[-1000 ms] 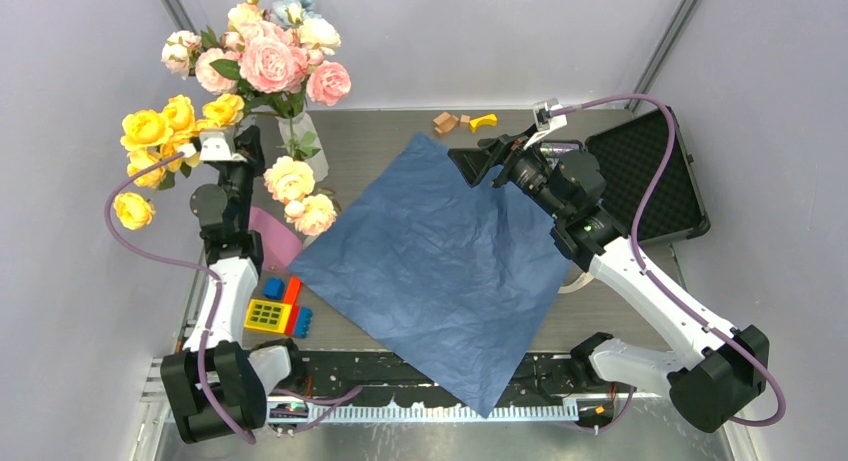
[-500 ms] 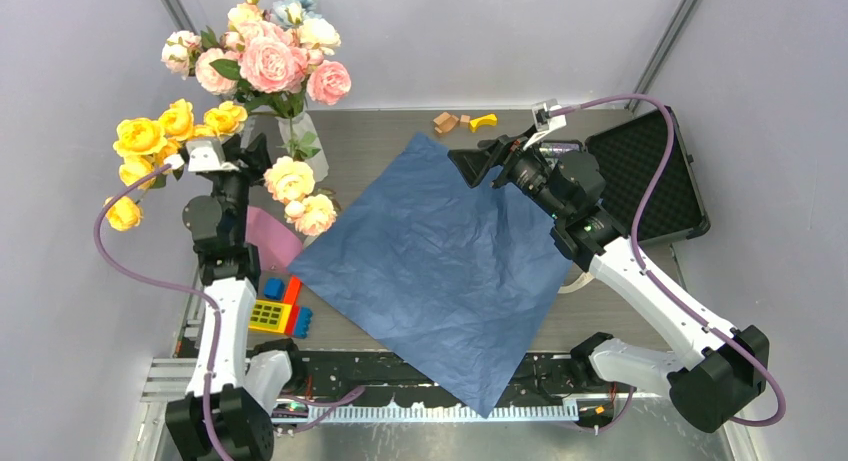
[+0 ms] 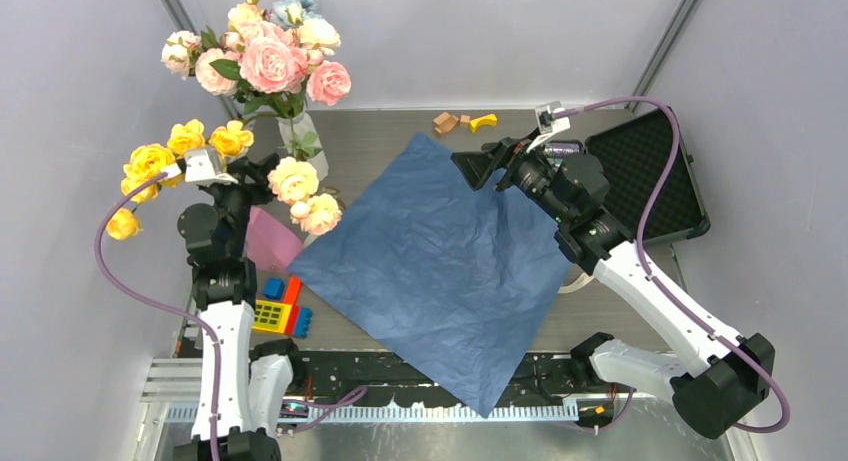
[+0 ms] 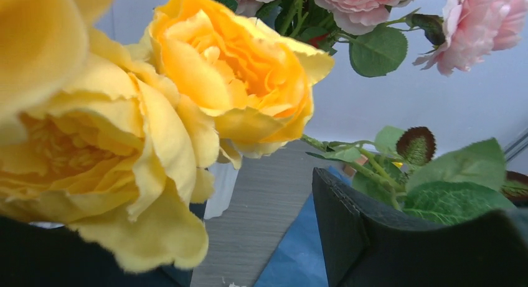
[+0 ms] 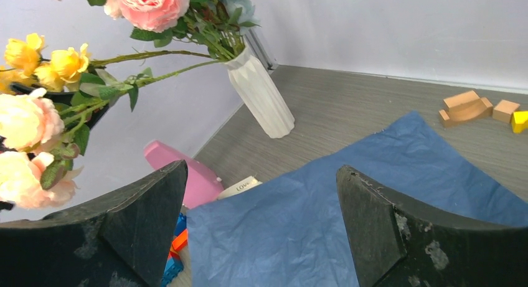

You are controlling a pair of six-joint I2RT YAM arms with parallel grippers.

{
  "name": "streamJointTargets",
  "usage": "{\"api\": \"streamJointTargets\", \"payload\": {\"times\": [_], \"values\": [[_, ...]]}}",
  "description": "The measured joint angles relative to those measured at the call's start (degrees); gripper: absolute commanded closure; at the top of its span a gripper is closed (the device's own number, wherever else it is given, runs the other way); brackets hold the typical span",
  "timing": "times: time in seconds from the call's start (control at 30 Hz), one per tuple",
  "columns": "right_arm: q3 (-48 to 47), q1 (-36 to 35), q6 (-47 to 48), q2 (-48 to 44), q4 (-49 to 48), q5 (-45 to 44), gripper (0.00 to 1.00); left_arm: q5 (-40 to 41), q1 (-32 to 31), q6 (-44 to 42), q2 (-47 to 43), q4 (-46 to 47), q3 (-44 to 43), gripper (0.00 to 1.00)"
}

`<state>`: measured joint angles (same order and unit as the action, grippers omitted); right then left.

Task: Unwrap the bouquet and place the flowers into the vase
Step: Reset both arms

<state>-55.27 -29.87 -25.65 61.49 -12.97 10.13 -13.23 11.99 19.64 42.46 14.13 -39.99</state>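
– so, where do the flowers (image 3: pixel 232 139) sit right now?
– out on the left, high above the bench (image 3: pixel 380 141). the yellow roses hang on the outer side of the left tool (image 3: pixel 248 176), and the cream and pink ones on its inner side. the thin green stems slant from there to the mouth of the white ribbed vase (image 5: pixel 261 94).
– is the left tool gripping them?
– no, its jaws stand apart. from its wrist, the bench and a strip of blue paper show between the two fingers. a yellow rose fills the near left, and leafy stems run just above the finger (image 4: pixel 386 237) on the right of that view. whether they touch it i cannot tell.
– and the vase itself?
– upright at the far left of the bench, just beyond the left tool, with big pink blooms (image 3: pixel 265 61) rising from it.
– and the blue wrapping paper (image 3: pixel 440 261)?
– spread flat, dark side up, in the middle of the bench, with one corner reaching over the near edge.
– the right tool (image 5: pixel 261 170)?
– it hovers wide open over the paper's far corner, holding nothing. it faces the vase and is well apart from the flowers.
– anything else around?
– a pink cone block (image 3: pixel 272 241) and toy bricks (image 3: pixel 275 311) near the left arm, wooden blocks (image 3: pixel 447 123) at the far edge, and an open black case (image 3: pixel 650 171) on the right.
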Motion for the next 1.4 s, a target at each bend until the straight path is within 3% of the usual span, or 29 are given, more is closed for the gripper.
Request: {"api": "streamJointTargets", "payload": {"times": [0.63, 0.87, 0.97, 1.03, 1.4], "values": [[-0.9, 1.4, 1.8, -0.3, 17.2, -8.2, 0.04, -0.3, -0.1, -1.1, -12.6, -25.5, -5.4, 0.27], [-1.2, 3.9, 3.6, -2.7, 24.5, -15.6, 0.02, 0.7, -1.0, -2.6, -16.0, -33.7, -7.5, 0.19], [-1.2, 5.9, 5.0, -4.8, 27.7, -20.1, 0.01, 1.6, -1.6, -4.3, -18.3, -37.4, -8.8, 0.14], [-1.2, 6.9, 5.9, -6.4, 29.4, -22.9, 0.01, 1.8, -1.9, -5.4, -19.8, -39.1, -9.0, 0.01], [5.4, 7.6, 12.0, -22.3, 30.4, -40.7, 0.01, 6.9, -3.7, -8.1, -23.6, -45.6, -7.6, 0.0]]}}
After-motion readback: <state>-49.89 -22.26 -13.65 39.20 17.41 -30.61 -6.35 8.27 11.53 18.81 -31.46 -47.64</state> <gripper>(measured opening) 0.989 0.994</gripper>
